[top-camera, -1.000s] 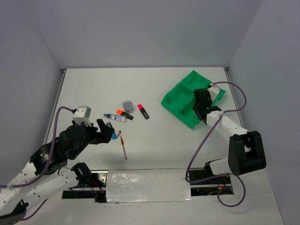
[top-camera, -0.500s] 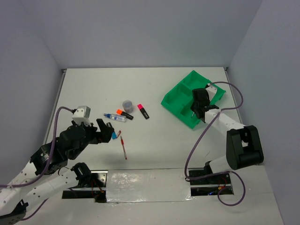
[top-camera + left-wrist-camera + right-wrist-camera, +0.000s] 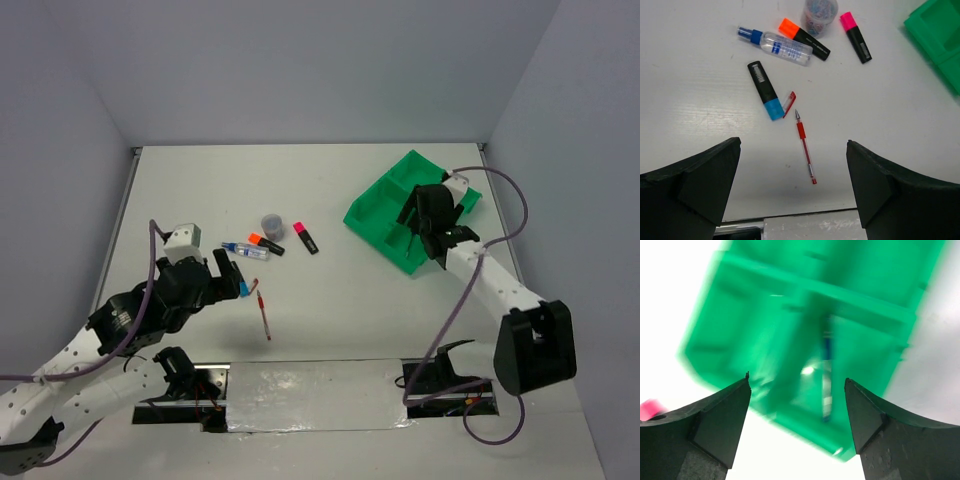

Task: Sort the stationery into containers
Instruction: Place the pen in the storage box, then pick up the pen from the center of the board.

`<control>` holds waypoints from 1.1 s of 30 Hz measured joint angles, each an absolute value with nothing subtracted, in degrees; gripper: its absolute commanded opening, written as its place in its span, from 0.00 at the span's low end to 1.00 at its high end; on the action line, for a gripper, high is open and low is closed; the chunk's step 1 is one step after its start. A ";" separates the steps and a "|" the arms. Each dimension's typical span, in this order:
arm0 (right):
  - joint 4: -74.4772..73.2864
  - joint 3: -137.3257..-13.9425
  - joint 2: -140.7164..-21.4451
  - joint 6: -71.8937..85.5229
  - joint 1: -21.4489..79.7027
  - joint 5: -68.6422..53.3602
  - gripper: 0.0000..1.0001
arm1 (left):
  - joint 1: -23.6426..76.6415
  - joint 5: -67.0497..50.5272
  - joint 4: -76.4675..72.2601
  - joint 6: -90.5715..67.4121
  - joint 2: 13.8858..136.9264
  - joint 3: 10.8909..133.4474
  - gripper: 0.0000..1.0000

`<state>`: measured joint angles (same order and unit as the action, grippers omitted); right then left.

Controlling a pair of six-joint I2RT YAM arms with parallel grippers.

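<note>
In the tray (image 3: 860, 302), wrist view best shows a pen (image 3: 826, 347); right gripper (image 3: 797, 382) wide, empty.

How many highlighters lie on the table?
3: blue-ended highlighter beside the red pen; orange-ended highlighter next to the clear tube; pink-ended highlighter right of the round piece. The tray may hide others.

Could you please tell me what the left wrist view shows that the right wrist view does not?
Only the left wrist view shows the blue-ended highlighter, red pen, clear-blue tube, orange-ended highlighter and grey round piece on the table. Only the right wrist view shows a thin blue pen, blurred, lying inside a compartment. Both show the green tray, the left wrist view just its corner. The pink-ended highlighter is clear in the left wrist view; a pink blur at the right wrist view's edge may be the same one.
</note>
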<state>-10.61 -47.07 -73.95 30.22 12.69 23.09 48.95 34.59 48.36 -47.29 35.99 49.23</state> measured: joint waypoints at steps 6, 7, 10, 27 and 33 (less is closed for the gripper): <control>-12.95 -52.95 -66.85 27.49 30.41 22.70 1.00 | 48.36 37.82 50.72 -54.83 42.65 49.25 0.99; -13.06 -53.98 -67.05 27.40 35.14 22.46 1.00 | 47.57 37.82 50.61 -55.81 44.53 49.25 0.99; -13.56 -54.61 -69.49 28.49 46.50 22.09 0.99 | 41.91 36.51 49.69 -56.99 49.78 49.23 0.99; -29.08 -85.17 -111.09 34.09 70.70 22.59 0.59 | 24.40 35.33 47.92 -38.70 37.17 56.12 0.99; -31.16 -87.85 -116.18 34.33 70.87 20.80 0.58 | 24.21 35.42 47.18 -36.36 31.75 53.19 0.99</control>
<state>-31.16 -87.85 -116.18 34.33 70.87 20.80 24.21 35.42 47.18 -36.36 31.75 53.19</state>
